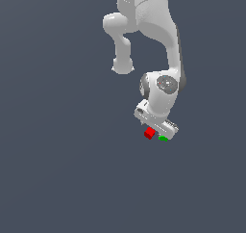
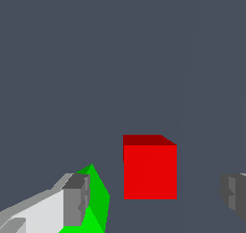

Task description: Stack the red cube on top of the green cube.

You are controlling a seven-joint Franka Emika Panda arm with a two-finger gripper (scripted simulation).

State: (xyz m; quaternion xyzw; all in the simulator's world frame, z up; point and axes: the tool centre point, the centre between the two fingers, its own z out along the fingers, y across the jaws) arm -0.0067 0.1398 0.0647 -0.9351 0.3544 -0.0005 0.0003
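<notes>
The red cube (image 1: 150, 133) rests on the grey floor directly under my hand. In the wrist view the red cube (image 2: 150, 172) stands in the gap between my two fingers, touching neither. The green cube (image 1: 163, 138) sits right beside it, toward the exterior view's right, mostly covered by the hand. In the wrist view the green cube (image 2: 98, 198) is partly hidden behind one finger (image 2: 75, 200). The other finger (image 2: 234, 194) is well apart from the red cube. My gripper (image 1: 156, 132) is low over both cubes, open and empty; it also shows in the wrist view (image 2: 154, 198).
A plain dark grey floor (image 1: 57, 169) spreads all around. The white arm (image 1: 153, 39) reaches down from the top of the exterior view.
</notes>
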